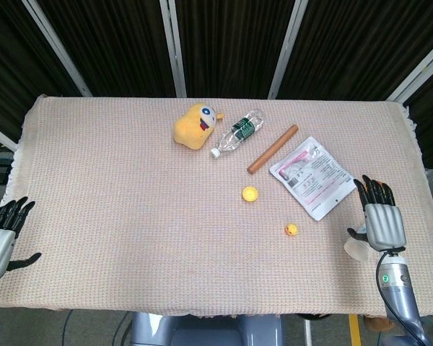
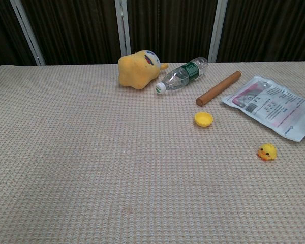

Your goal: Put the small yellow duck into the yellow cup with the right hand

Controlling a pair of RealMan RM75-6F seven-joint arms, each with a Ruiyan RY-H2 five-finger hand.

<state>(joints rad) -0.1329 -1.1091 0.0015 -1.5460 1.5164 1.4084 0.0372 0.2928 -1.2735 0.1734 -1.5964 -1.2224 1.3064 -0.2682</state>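
Nearest, at the front corners of the counter (image 1: 115, 238), both hands hold nothing — the left hand (image 1: 0, 241) hangs off the left edge with fingers spread, the right hand (image 1: 381, 220) lies at the right edge, fingers extended and apart. Just left of it the small yellow duck (image 1: 291, 230) sits upright on the woven cloth. Farther in, the yellow cup (image 1: 250, 193) stands apart from the duck. Beside it to the right lies a white printed pouch (image 1: 312, 175). Beyond — a brown rolling pin (image 1: 273, 148), a toppled clear water bottle (image 1: 237, 132), and a yellow plush toy (image 1: 195, 125).
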